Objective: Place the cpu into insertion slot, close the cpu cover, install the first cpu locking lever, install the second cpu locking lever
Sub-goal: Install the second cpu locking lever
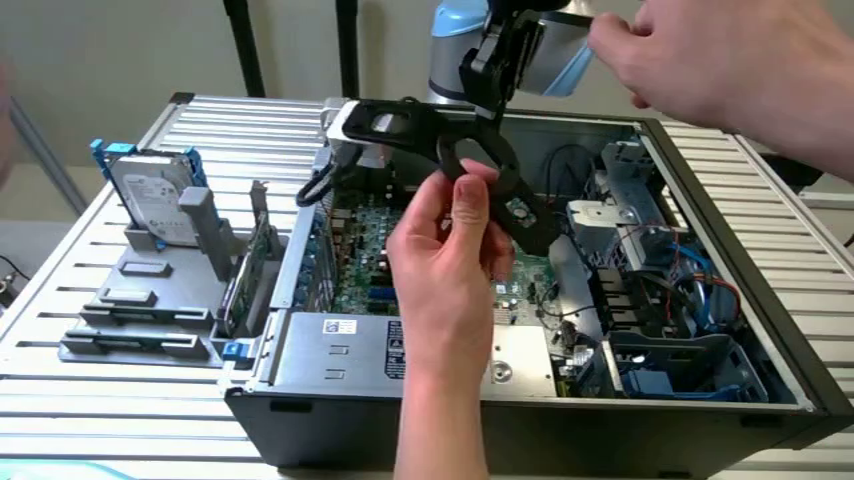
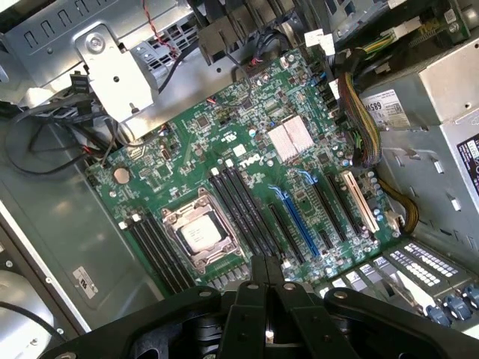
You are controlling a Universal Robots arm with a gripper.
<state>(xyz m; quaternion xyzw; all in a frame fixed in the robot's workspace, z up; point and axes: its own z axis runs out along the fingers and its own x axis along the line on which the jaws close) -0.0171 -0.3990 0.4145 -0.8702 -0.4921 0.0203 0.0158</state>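
Observation:
In the wrist view the pale cpu (image 2: 200,236) lies flat in the insertion slot (image 2: 177,244) on the green board (image 2: 247,161). The silvery cpu cover (image 2: 219,256) frames it and looks to lie flat over it. My gripper (image 2: 267,275) hangs above the board's edge, a short way from the socket, fingers shut together with nothing between them. In the exterior view my gripper (image 1: 538,238) hovers inside the open computer case (image 1: 747,300). A person's hand (image 1: 447,260) grasps a black bracket just below it and hides the socket. A second hand (image 1: 721,60) rests on my wrist.
Long black memory slots (image 2: 239,202) and blue and tan card slots (image 2: 299,217) flank the socket. Cable bundles (image 2: 359,120) and a metal bracket (image 2: 112,71) stand around the board. A hard drive (image 1: 154,190) in a grey rack sits on the slatted table at the exterior view's left.

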